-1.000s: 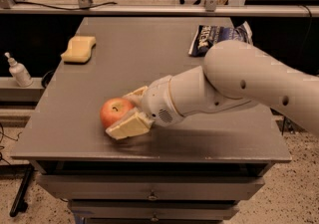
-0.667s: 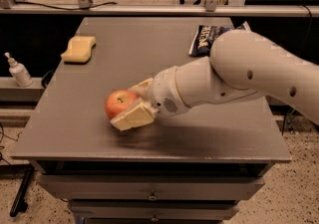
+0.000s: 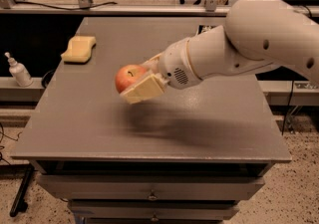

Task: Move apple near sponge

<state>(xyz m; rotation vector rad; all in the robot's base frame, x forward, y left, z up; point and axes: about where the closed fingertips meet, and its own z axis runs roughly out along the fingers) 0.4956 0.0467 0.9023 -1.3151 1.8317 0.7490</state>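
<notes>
The red-orange apple point(image 3: 127, 77) is held in my gripper point(image 3: 138, 81), whose cream pads close on it from the near and far sides. The apple hangs above the grey table point(image 3: 89, 123), left of centre, with its shadow on the top below. The pale yellow sponge point(image 3: 79, 49) lies flat near the table's back left corner, well apart from the apple, up and to the left of it. My white arm reaches in from the right.
A dark packet point(image 3: 205, 29) lies at the back of the table, partly hidden by my arm. A small white bottle point(image 3: 19, 70) stands on a lower shelf left of the table. Drawers run under the table's front edge.
My gripper has lifted the apple off the table and carried it up and slightly toward the back. The sponge has not moved.
</notes>
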